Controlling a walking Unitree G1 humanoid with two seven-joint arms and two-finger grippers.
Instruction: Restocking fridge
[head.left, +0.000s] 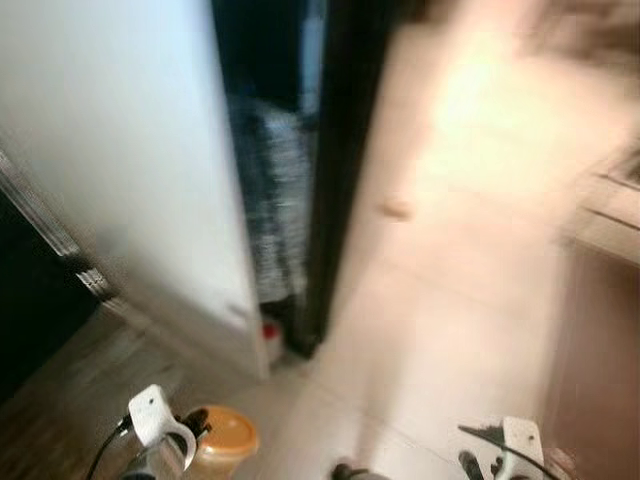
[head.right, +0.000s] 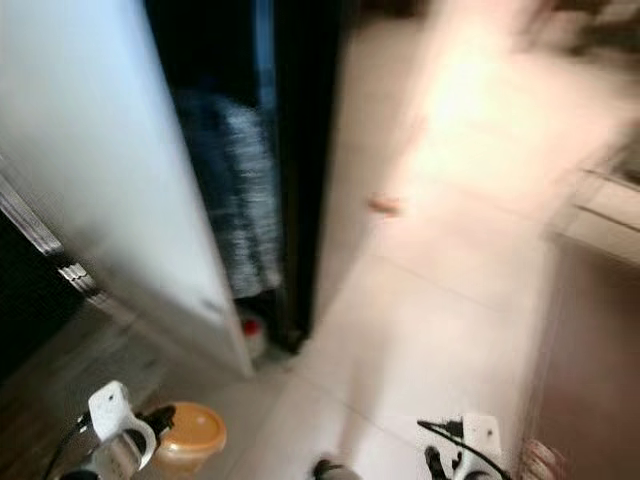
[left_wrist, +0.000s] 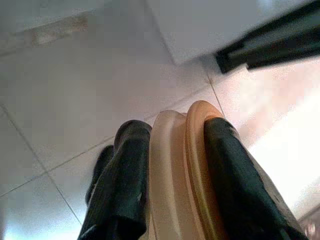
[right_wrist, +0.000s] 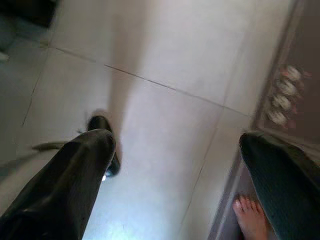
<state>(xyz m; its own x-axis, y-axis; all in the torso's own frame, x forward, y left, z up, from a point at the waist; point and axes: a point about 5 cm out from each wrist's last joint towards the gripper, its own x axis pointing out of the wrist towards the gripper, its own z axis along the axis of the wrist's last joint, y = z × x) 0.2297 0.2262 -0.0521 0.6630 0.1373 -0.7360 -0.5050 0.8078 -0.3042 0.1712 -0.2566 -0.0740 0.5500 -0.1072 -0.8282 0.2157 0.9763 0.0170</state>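
Now, left pincer (left_wrist: 170, 190): pinching your lidded tub (head.left: 222, 437) across its rim, low by the white fridge door (head.left: 130, 170).
Right pincer (right_wrist: 180, 180): spread wide, idle over the floor (right_wrist: 165, 50); a bare foot (right_wrist: 250, 217) is near.
Handling: likely light, stiff plastic, slick; you should keep the lid seam clamped.
Risk: blurred views; dark fridge gap (head.left: 275, 150) ahead.

Open tiled floor (head.left: 470, 250) ahead, white door (head.left: 130, 170) blocking left, bare foot (right_wrist: 250, 216) nearby

Motion-blurred head views, bright glare on floor (head.left: 470, 110)
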